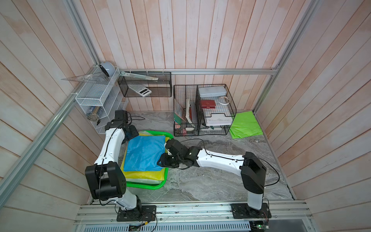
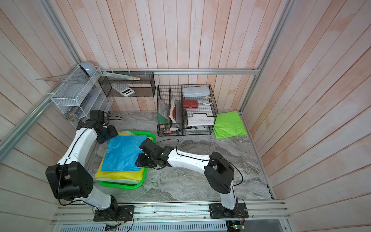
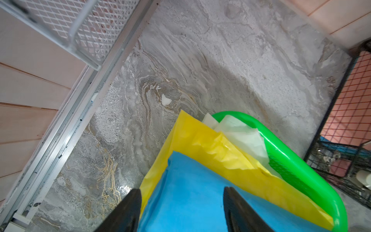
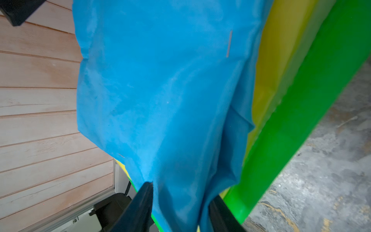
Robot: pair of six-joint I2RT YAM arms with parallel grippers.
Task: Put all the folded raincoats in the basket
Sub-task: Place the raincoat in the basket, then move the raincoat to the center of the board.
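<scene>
A folded blue raincoat [image 1: 143,153] [image 2: 122,153] lies on top of a yellow one [image 1: 144,174] and a whitish one in the bright green basket [image 1: 148,185] [image 2: 120,185]. My left gripper [image 1: 130,134] [image 3: 182,188] stands open at the pile's far left corner, its fingers well apart above the blue raincoat [image 3: 190,200]. At the pile's right edge my right gripper [image 1: 162,160] [image 4: 180,190] has its jaws apart, with a loose fold of the blue raincoat [image 4: 160,90] between them. The basket rim [image 3: 301,160] [image 4: 301,120] runs beside both.
A black wire rack [image 1: 202,110] with books and boxes stands at the back. A folded lime green sheet [image 1: 246,124] lies to its right. A black mesh bin [image 1: 144,84] hangs on the back wall, a white mesh shelf [image 1: 94,90] at the left corner.
</scene>
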